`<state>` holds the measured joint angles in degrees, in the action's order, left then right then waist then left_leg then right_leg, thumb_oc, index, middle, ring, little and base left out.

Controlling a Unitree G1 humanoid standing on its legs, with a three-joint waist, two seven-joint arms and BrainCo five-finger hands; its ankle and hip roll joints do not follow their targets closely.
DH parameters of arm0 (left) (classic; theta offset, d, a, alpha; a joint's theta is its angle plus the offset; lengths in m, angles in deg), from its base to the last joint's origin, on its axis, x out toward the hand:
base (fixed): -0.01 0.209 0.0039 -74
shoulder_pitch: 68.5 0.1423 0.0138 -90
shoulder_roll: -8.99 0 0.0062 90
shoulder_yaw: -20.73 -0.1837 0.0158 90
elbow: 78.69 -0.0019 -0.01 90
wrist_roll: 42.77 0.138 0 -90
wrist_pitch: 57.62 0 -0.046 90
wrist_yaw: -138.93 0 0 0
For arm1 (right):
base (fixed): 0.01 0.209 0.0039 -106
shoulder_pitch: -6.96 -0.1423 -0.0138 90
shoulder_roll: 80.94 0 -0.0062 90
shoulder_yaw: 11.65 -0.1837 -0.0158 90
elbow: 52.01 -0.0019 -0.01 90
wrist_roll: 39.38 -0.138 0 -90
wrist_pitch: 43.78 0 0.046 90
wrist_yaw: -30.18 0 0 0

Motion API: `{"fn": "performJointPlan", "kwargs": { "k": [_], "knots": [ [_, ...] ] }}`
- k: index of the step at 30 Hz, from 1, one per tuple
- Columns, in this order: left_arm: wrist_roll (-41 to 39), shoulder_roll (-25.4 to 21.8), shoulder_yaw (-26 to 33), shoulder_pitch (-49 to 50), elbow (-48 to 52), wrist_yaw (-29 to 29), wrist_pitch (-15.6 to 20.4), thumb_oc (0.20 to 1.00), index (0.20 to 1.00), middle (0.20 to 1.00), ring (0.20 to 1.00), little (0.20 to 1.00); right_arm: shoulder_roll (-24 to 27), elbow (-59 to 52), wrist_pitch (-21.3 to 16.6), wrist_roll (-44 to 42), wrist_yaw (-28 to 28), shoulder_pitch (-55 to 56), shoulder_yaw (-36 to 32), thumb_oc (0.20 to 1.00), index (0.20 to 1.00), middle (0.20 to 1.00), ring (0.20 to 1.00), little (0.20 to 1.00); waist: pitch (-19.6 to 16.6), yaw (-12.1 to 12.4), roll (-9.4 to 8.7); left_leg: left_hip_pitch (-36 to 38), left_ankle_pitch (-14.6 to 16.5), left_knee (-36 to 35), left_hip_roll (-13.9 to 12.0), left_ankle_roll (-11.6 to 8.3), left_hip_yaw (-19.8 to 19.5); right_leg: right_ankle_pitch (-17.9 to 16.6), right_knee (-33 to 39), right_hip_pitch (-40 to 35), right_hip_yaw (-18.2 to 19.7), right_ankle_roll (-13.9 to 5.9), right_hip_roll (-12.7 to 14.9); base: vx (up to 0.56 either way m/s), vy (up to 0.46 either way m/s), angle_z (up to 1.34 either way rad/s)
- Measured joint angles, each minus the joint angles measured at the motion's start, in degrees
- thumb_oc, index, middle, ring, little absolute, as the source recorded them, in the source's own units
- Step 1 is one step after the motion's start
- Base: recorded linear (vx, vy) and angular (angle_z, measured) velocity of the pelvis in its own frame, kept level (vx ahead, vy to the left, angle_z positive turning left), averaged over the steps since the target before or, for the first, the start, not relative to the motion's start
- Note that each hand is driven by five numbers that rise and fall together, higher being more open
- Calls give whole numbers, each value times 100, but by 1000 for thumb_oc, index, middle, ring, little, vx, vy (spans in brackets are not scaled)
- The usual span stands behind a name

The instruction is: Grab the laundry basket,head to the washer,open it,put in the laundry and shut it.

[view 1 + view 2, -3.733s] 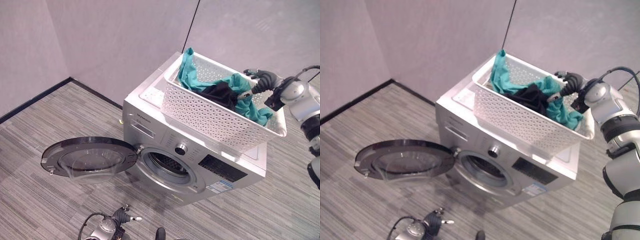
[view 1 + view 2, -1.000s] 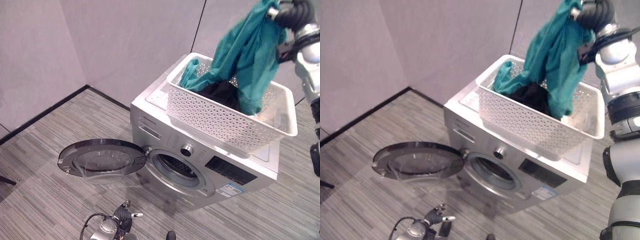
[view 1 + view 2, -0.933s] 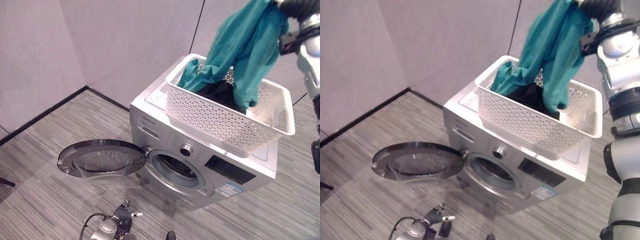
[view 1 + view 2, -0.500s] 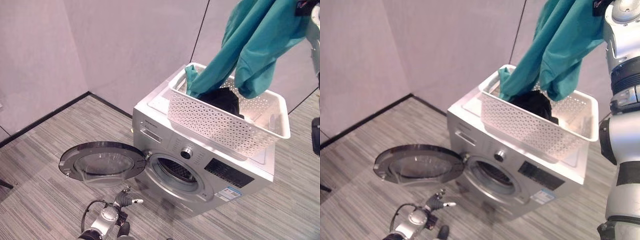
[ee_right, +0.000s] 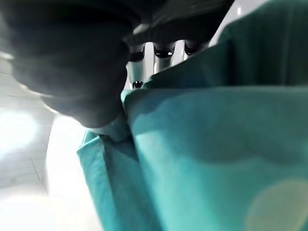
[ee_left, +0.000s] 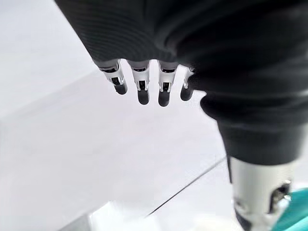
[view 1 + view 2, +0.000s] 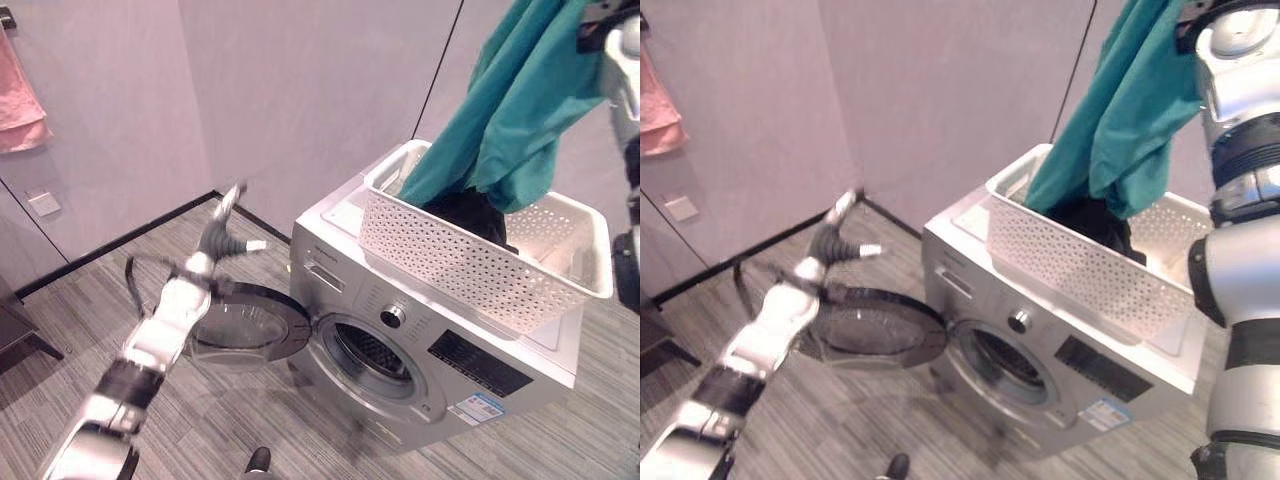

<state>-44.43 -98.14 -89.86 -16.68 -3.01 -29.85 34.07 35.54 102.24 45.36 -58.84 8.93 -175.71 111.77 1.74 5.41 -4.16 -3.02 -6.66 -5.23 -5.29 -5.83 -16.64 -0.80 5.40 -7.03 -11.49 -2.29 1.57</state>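
Observation:
A white perforated laundry basket stands on top of the silver washer. The washer's round door is swung open to the left, baring the drum opening. My right hand is shut on a teal cloth, which hangs from high at the upper right with its lower end in the basket. A black garment lies in the basket. My left hand is raised above the open door with straight fingers, holding nothing.
Grey walls stand close behind the washer, with a black skirting along the floor. A pink towel hangs on the left wall above a wall socket. A dark furniture leg shows at the left edge. Striped grey floor lies before the washer.
My left arm has risen from near the floor to above the open door. The teal cloth hangs higher out of the basket. The camera has shifted, moving the washer rightwards.

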Motion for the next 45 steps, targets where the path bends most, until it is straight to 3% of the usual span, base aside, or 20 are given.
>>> {"fn": "performJointPlan", "kwargs": {
  "k": [2, 4, 5, 6, 8, 10, 14, 16, 20, 35, 39, 45],
  "knots": [
    [49, 303, -471, -847, -638, 164, -104, 1000, 1000, 1000, 1000, 1000, -271, 57, 79, -12, 28, -9, 0, 200, 200, 200, 200, 200, -3, -17, -1, 1, -13, 9, -2, -14, -9, 1, -29, 0, -2, -1, -4, -24, 5, 3],
    [32, 1081, -1037, -2068, -1957, 419, -279, 1000, 1000, 1000, 1000, 1000, -772, 74, 117, -50, 82, -39, 110, 200, 200, 200, 200, 200, -11, -91, -2, -5, -29, 15, 14, -17, -4, -11, -35, 3, 6, -17, 1, 0, 0, 0],
    [20, 1271, -1134, -2239, -2123, 463, -310, 1000, 1000, 1000, 1000, 1000, -937, 73, 117, -55, 117, -56, 176, 200, 200, 200, 200, 200, -15, -150, -5, -9, -29, 14, 27, -14, -8, -11, -32, 3, 4, -19, -2, 0, 0, 0],
    [-208, 1822, -1373, -2502, -2658, 488, -317, 1000, 1000, 1000, 1000, 1000, -1209, 182, 121, -86, 144, -64, 195, 200, 200, 200, 200, 200, -37, -238, -17, -3, -39, 13, 47, -25, -1, -13, -35, 0, 6, -24, 44, 0, 0, 0],
    [-476, 2239, -1521, -2519, -3011, 461, -326, 1000, 1000, 1000, 1000, 1000, -1408, 218, 139, -179, 151, -66, 200, 200, 200, 200, 200, 200, -51, -334, -21, -5, -41, 12, 61, -20, 16, -10, -34, 9, 20, -31, 52, 14, 7, -2],
    [-1051, 2868, -1742, -2634, -4197, 456, -344, 1000, 1000, 1000, 1000, 1000, -1557, 221, 190, -300, 153, -75, 212, 200, 200, 200, 200, 200, -68, -415, -17, 7, -26, 8, 76, 4, 43, -5, -35, 8, 38, -49, 88, 14, 10, -8],
    [-1731, 3020, -1676, -2833, -4980, 574, -447, 1000, 1000, 1000, 1000, 1000, -1672, 228, 196, -455, 133, -83, 280, 200, 200, 200, 200, 200, -115, -562, 12, 86, 6, 1, 44, 44, 179, -5, -34, 12, 173, -55, 115, 1, 4, -19],
    [-2076, 3160, -1604, -3159, -5884, 586, -586, 1000, 1000, 1000, 1000, 1000, -2003, 227, 196, -462, 140, -88, 338, 200, 200, 200, 200, 200, -152, -662, 60, 117, 18, -1, 44, 63, 333, -27, -35, 50, 313, -86, 137, 15, -2, -26],
    [-2276, 3071, -1623, -3596, -5887, 603, -677, 1000, 1000, 1000, 1000, 1000, -2131, 136, 196, -573, 136, -92, 339, 200, 200, 200, 200, 200, -168, -783, 58, 95, 32, -7, 48, 87, 346, -37, -36, 83, 321, -91, 149, 5, 0, -4],
    [-2891, 2651, -1664, -5199, -5817, 647, -682, 1000, 1000, 1000, 1000, 1000, -2063, 247, 342, -646, 145, -159, 449, 200, 200, 200, 200, 200, -188, -767, 42, 87, 39, -6, 82, 94, 392, -32, -35, 108, 335, -97, 190, 0, 0, 0],
    [-3228, 3003, -1852, -5002, -5749, 463, -693, 1000, 1000, 1000, 1000, 1000, -1802, 246, 405, -680, 181, -161, 443, 200, 200, 200, 200, 200, -202, -663, 29, 64, 62, -6, 112, 131, 343, -21, -36, 105, 308, -109, 206, 13, -3, 6],
    [-3419, 3394, -1901, -4596, -5489, 322, -699, 1000, 1000, 1000, 1000, 1000, -1800, 72, 529, -679, 267, -161, 447, 200, 200, 200, 200, 200, -203, -691, 27, 70, 67, -6, 129, 139, 381, -14, -36, 116, 331, -120, 232, 5, -8, -1]
  ]
}}
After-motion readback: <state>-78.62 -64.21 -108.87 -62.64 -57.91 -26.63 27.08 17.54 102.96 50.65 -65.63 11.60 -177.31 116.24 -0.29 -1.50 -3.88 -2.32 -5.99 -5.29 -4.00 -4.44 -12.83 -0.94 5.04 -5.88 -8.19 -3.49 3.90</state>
